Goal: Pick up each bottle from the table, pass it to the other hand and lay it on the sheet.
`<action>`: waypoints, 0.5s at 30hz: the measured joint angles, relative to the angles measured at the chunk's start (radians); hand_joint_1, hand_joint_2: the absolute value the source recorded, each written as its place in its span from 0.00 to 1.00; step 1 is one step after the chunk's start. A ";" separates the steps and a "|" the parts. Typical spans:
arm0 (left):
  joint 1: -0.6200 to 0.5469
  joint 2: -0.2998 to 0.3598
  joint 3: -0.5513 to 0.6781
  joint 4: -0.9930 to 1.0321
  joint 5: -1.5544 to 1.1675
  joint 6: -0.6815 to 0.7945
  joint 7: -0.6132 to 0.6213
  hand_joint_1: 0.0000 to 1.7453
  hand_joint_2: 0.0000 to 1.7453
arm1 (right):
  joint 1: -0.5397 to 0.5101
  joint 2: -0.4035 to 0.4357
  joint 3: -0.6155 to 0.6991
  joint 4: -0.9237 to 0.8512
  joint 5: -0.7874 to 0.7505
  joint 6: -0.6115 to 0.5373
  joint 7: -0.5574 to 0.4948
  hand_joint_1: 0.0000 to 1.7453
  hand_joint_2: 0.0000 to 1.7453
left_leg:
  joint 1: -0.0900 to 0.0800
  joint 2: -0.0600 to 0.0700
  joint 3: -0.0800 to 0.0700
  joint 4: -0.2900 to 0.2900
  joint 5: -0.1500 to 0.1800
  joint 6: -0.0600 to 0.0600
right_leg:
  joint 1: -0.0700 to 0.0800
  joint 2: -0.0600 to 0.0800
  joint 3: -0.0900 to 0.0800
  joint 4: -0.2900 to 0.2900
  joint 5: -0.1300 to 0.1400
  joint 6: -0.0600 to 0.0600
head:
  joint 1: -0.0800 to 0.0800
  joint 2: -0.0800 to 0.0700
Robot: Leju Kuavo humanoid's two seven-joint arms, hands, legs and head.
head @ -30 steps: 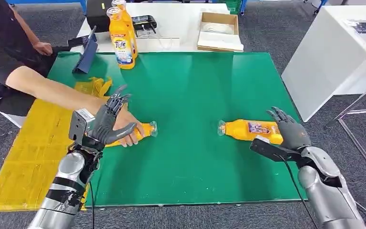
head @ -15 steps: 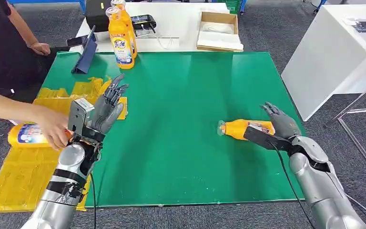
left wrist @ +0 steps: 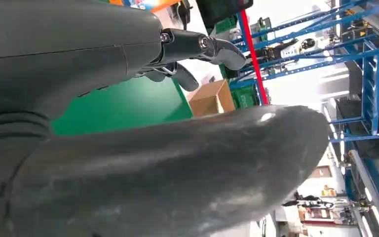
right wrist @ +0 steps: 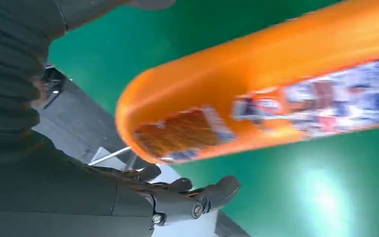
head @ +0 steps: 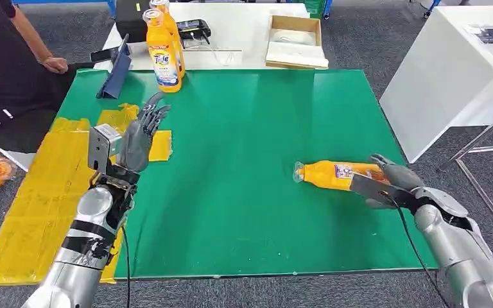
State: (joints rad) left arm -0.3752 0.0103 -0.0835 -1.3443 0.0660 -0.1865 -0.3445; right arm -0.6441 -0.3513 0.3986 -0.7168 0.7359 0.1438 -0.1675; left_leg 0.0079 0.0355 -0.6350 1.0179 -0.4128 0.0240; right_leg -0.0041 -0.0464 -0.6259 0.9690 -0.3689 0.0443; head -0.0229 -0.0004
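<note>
1. An orange bottle (head: 334, 174) lies on its side on the green worktop (head: 250, 192), toward the robot's right, with its clear cap end turned to the middle of the worktop.
2. The right hand (head: 395, 181) is at the base end of this bottle, the fingers (right wrist: 212, 193) spread apart and not closed around it; in the right wrist view the bottle (right wrist: 256, 103) is just beside the palm.
3. The left hand (head: 138, 138) is raised above the left part of the worktop, fingers straight and apart, holding nothing.
4. The yellow sheet (head: 32, 212) lies along the left edge of the worktop.
5. Two more orange bottles (head: 164, 48) stand upright at the far edge.
6. A person (head: 6, 70) sits at the far left corner.
</note>
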 measured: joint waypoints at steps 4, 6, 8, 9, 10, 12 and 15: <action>0.000 0.001 0.000 0.005 0.006 -0.001 -0.003 0.00 0.00 | -0.001 -0.009 0.009 0.010 0.000 -0.001 0.001 0.00 1.00 | 0.000 0.001 0.000 0.000 0.000 0.000 | 0.000 0.000 -0.001 0.000 0.000 0.000 | 0.000 0.000; 0.000 0.001 0.000 0.005 0.007 -0.002 -0.003 0.00 0.00 | -0.002 -0.012 0.013 0.013 0.000 -0.002 0.001 0.00 1.00 | 0.000 0.000 0.000 0.000 0.000 0.000 | 0.000 0.000 0.000 0.000 0.000 0.000 | 0.000 0.000; 0.000 0.002 0.000 0.006 0.007 -0.002 -0.003 0.00 0.00 | -0.005 -0.012 0.017 0.018 0.000 -0.003 0.003 0.00 1.00 | 0.000 0.000 0.000 0.000 0.000 0.000 | 0.000 0.000 0.000 0.000 0.000 0.000 | 0.000 0.000; 0.000 0.002 0.000 0.007 0.007 -0.003 -0.003 0.00 0.00 | -0.008 -0.012 0.020 0.020 0.001 -0.005 0.004 0.00 1.00 | 0.000 0.000 0.000 0.000 0.000 0.000 | 0.000 0.000 0.000 0.000 0.000 0.000 | 0.000 0.000; 0.000 0.002 0.000 0.008 0.008 -0.003 -0.004 0.00 0.00 | -0.011 -0.012 0.023 0.024 0.003 -0.008 0.007 0.00 1.00 | 0.000 0.000 0.000 0.000 0.000 0.000 | 0.000 0.000 0.000 0.000 0.000 0.000 | 0.000 0.000; -0.001 0.002 0.000 0.009 0.009 -0.006 -0.006 0.00 0.00 | -0.021 -0.011 0.029 0.035 0.007 -0.012 0.011 0.00 1.00 | 0.000 0.000 0.000 0.000 0.000 0.000 | 0.000 0.000 0.000 0.000 0.000 0.000 | 0.000 0.000; -0.002 0.002 0.000 0.015 0.010 -0.012 -0.006 0.00 0.00 | -0.042 -0.003 0.040 0.060 0.015 -0.022 0.018 0.00 1.00 | 0.000 0.000 0.000 0.000 0.000 0.000 | 0.000 0.000 0.000 0.000 0.000 0.000 | 0.000 0.000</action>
State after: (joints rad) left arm -0.3774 0.0126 -0.0839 -1.3298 0.0759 -0.1988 -0.3506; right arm -0.6860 -0.3544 0.4387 -0.6572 0.7511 0.1217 -0.1499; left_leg 0.0078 0.0360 -0.6349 1.0180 -0.4126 0.0240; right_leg -0.0041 -0.0463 -0.6264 0.9693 -0.3689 0.0444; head -0.0225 -0.0004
